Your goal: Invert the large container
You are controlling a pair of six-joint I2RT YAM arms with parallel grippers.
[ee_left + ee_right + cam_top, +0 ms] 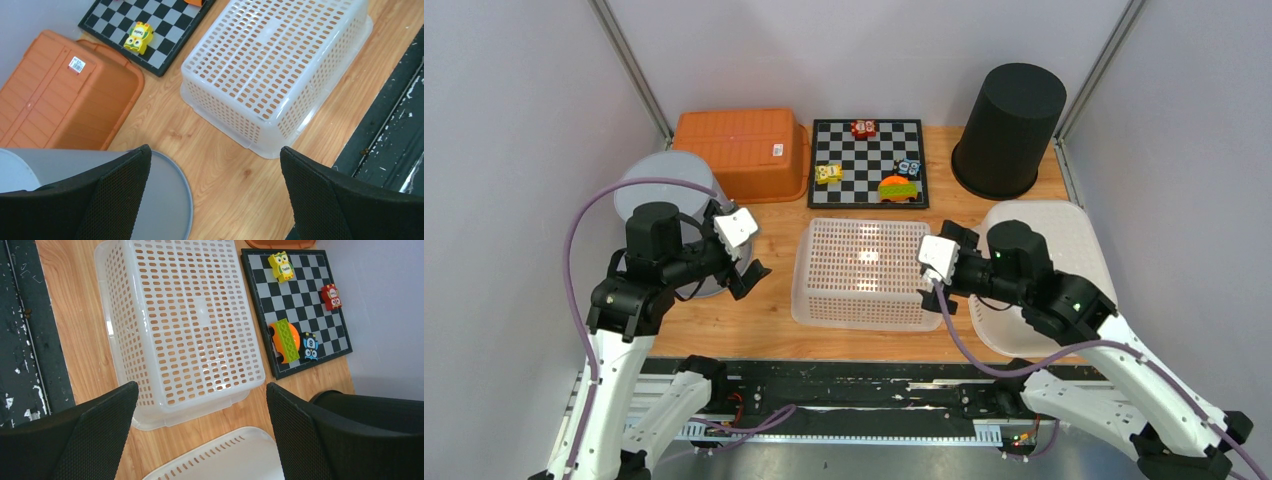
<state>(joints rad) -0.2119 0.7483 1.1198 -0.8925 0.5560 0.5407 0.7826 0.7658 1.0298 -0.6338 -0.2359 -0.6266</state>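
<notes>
Between left gripper (214,150) & right gripper (202,385), both wide & empty, white basket (864,275) sits btm-up.

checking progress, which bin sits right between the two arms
The white perforated rectangular plastic basket, bottom up in the middle. The orange plastic tub and black round bin stand farther back.

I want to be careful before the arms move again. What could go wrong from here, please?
1. The open right gripper hangs close to the white basket; a sideways swing could push it.
2. The basket's far edge lies near the chessboard; a shove may slide it into the board and disturb the toys.
3. The open left gripper is beside the grey bin and could knock it.
</notes>
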